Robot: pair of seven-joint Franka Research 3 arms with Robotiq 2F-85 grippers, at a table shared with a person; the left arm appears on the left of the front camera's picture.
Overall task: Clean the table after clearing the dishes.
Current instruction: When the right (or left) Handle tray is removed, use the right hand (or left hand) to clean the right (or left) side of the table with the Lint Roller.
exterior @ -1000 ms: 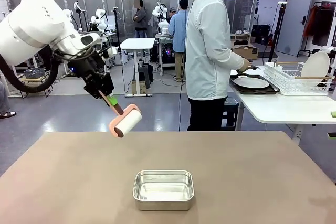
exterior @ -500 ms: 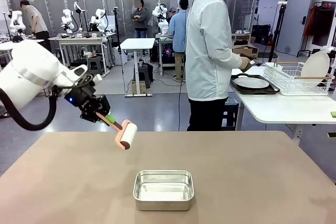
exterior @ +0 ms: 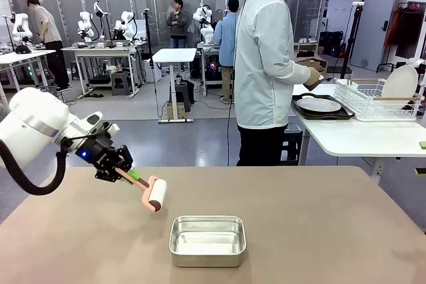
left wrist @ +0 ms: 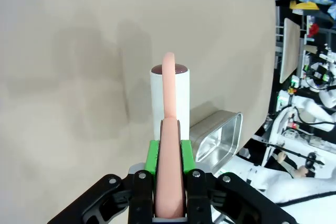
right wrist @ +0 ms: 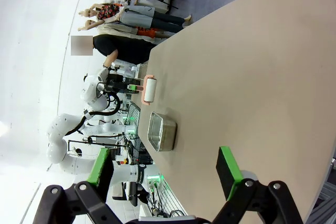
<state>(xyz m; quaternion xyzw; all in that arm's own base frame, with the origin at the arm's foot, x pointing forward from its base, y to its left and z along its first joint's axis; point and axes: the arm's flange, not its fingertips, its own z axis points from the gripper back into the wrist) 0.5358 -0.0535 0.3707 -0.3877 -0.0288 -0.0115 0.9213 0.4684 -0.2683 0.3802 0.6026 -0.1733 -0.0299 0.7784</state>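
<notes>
My left gripper [exterior: 134, 176] is shut on the pink handle of a white roller [exterior: 157, 195], held low over the left half of the tan table [exterior: 319, 231]. I cannot tell whether the roller touches the top. In the left wrist view the green pads [left wrist: 153, 153] clamp the pink handle [left wrist: 170, 182], and the roller [left wrist: 170, 95] points away over the table [left wrist: 63, 77]. My right gripper [right wrist: 164, 165] is open with nothing between its fingers, above the table [right wrist: 252, 77]. One white plate [exterior: 318, 105] lies on a dark tray on the white side table, another [exterior: 400, 84] stands in a rack.
A square steel tin [exterior: 207, 240] sits near the table's front middle, just right of the roller; it shows as the tin [left wrist: 218, 135] and the tin [right wrist: 161, 131] in the wrist views. A person [exterior: 264, 64] stands at the far edge, turned toward the side table [exterior: 359, 138].
My left arm has come down and to the left with the roller, from well above the table to just over its top. The tin has not moved.
</notes>
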